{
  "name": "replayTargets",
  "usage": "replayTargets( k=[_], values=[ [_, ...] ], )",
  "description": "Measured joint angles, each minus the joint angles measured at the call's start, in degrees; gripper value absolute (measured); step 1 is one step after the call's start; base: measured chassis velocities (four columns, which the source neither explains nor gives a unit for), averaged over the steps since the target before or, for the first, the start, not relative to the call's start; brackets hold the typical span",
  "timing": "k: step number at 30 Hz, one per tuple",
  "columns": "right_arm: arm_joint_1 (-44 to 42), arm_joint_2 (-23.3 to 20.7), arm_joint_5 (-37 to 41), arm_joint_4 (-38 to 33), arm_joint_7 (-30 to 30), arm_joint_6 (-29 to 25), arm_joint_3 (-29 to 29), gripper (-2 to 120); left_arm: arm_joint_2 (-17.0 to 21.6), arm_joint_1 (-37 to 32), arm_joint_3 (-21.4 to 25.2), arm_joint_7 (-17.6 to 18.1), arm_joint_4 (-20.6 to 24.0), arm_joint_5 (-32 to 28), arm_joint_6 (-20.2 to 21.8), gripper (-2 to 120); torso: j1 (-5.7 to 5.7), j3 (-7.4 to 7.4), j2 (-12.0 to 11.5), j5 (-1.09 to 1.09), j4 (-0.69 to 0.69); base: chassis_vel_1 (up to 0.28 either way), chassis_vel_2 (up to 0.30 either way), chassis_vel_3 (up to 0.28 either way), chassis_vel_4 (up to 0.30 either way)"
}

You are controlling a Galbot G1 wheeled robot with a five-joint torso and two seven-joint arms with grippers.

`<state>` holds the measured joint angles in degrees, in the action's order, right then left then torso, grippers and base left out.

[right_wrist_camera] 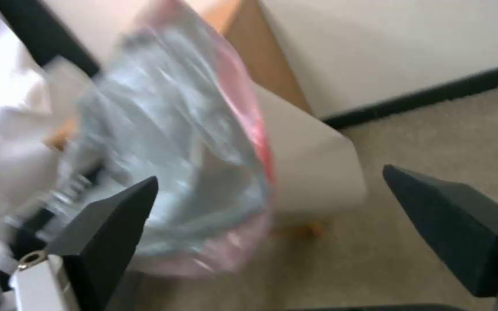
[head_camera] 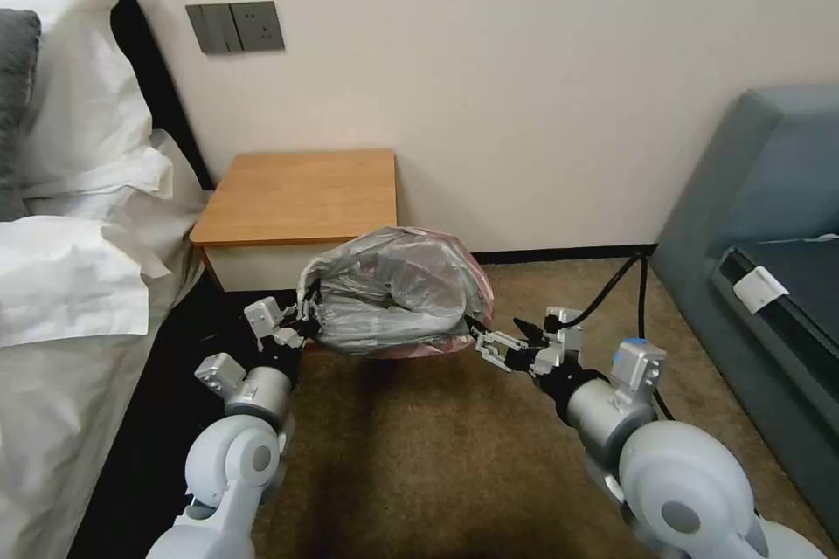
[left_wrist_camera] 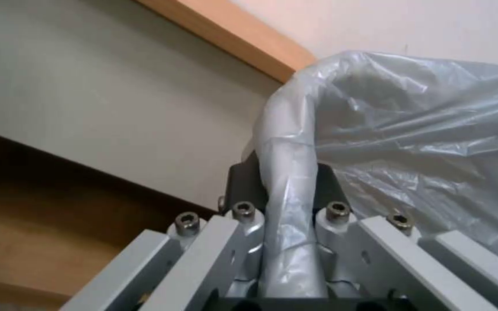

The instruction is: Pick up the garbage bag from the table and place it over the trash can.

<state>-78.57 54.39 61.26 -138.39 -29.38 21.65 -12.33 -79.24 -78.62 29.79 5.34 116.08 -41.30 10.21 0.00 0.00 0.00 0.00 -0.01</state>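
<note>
The garbage bag [head_camera: 393, 293] is a crinkled grey film with a pink edge, puffed open above the carpet in front of the table [head_camera: 297, 192]. My left gripper [head_camera: 304, 314] is shut on the bag's left edge. The film [left_wrist_camera: 410, 142] runs bunched between its dark pads [left_wrist_camera: 243, 185]. My right gripper [head_camera: 495, 330] is at the bag's right edge, open. In the right wrist view its black fingertips [right_wrist_camera: 128, 203] stand wide apart, with the bag [right_wrist_camera: 174, 142] beyond them. I cannot tell whether the cream panel [right_wrist_camera: 318, 172] beside the bag is the trash can or the table's drawer front.
A bed with white sheets [head_camera: 70, 279] lines the left side. A grey-blue sofa [head_camera: 760, 218] stands on the right. A black cable [head_camera: 642, 279] loops from my right gripper down to the floor. Brown carpet [head_camera: 419, 454] lies open between my arms.
</note>
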Motion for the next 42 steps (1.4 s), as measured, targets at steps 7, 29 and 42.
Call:
replayTargets(
  k=[7, 29, 42],
  values=[
    [2.82, 6.54, 1.21, 2.97, 9.83, -9.99, -1.40, 100, -0.08, -0.70, -0.20, 0.73, 1.14, -0.77, 0.87, 6, 0.00, 0.00, 0.00, 0.00, -0.01, 0.000, 0.000, 0.000, 0.000],
    [6.08, 17.84, 4.28, 16.67, 28.17, -13.57, -4.55, 100, -0.05, -1.43, -0.23, 3.17, 4.48, -7.16, 4.16, 6, 0.00, 0.00, 0.00, 0.00, 0.00, 0.000, 0.000, 0.000, 0.000],
    [6.74, 18.33, 4.17, 17.78, 29.31, -13.40, -4.08, 83, -0.45, -1.18, -0.12, 3.55, 4.70, -8.70, 4.83, 6, 0.00, 0.00, 0.00, 0.00, 0.01, 0.000, 0.000, 0.000, 0.000]
  ],
)
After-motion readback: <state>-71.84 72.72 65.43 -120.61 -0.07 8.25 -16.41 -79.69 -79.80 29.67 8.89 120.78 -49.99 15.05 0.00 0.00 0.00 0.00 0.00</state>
